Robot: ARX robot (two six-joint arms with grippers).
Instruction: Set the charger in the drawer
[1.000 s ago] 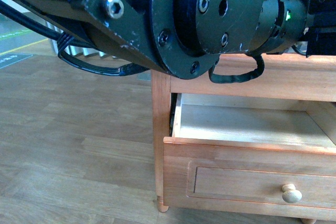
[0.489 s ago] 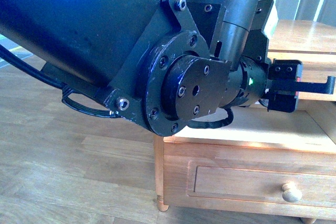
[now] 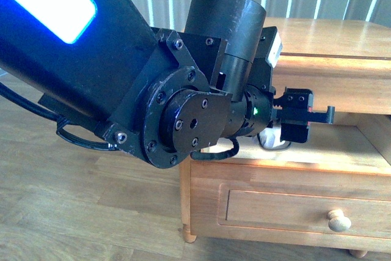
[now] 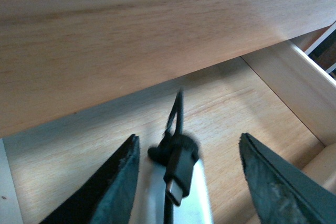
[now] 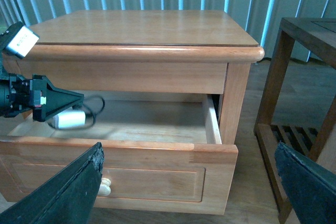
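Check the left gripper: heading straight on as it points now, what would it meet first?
The left gripper would probably meet the charger first, lying between its open fingers on the drawer floor; depth is unclear.

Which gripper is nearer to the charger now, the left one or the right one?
Left. The left gripper hangs open just over the charger inside the drawer; the right gripper is outside, in front of the drawer.

My left gripper (image 4: 188,139) hangs in the slot between the cabinet's top rail (image 4: 157,35) just above and the drawer (image 5: 152,121) floor below. The charger (image 5: 70,119) lies between its spread jaws. Away from it, toward the far side wall (image 5: 212,120), the floor lies free.
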